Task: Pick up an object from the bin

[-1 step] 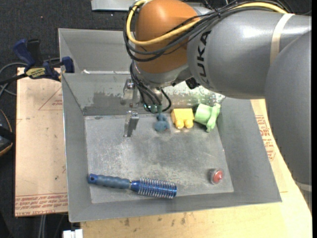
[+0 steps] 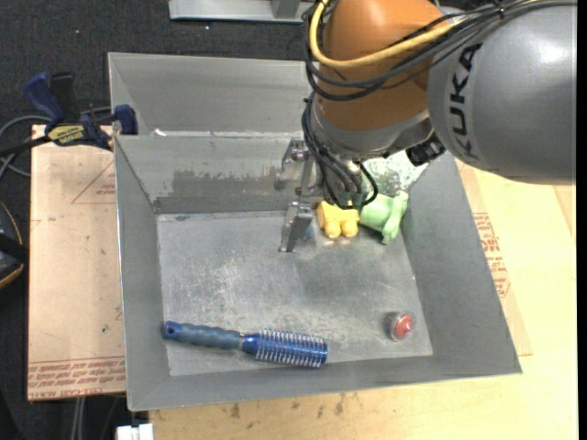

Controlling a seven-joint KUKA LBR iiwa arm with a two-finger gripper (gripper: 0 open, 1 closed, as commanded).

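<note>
The gripper (image 2: 295, 220) hangs near the frame's centre, just left of a yellow toy (image 2: 337, 221) and a green toy (image 2: 385, 214). Whether it is open, I cannot tell.

In the bin (image 2: 138, 246), brush (image 2: 248, 342) in front, round thing (image 2: 401, 326) right of it, toys (image 2: 383, 214) behind.

Just right of the silver pincer (image 2: 298, 235) sit a yellow toy (image 2: 336, 221) and a pale green toy (image 2: 385, 216). Below it the brush (image 2: 246, 342) is blue with whitish bristles; the small round thing (image 2: 401, 326) lower right is red. The bin (image 2: 229, 273) is grey.
</note>
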